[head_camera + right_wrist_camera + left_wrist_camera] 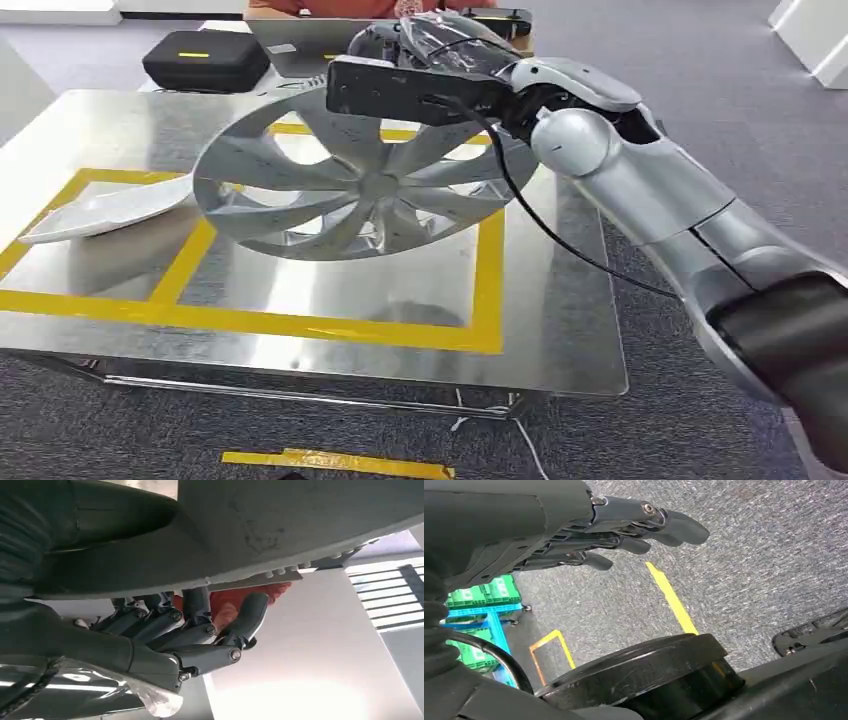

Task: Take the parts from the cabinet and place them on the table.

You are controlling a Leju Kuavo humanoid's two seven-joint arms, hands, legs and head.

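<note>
While our right hand (425, 60) holds the wheel cover (365, 185) by its far rim, fingers (200, 630) curled under the edge, the disc tilts down from them toward the desk (560, 330), our left hand's (574, 535) fingers loosely spread, empty.

The table (560, 340) is a shiny metal sheet on a thin frame, marked with a yellow taped rectangle (487, 290) crossed by a further yellow strip. Well to the left of the right hand's fingers (200, 630), which show in the right wrist view, a long pale curved part (105, 212) lies flat on the table across the tape, while just below those fingers the silver wheel cover (360, 185) is tilted above the taped area, and whether its low edge touches the table cannot be told. Under the table's front edge a short yellow tape strip (335, 462) lies on the grey carpet floor (130, 430).
</note>
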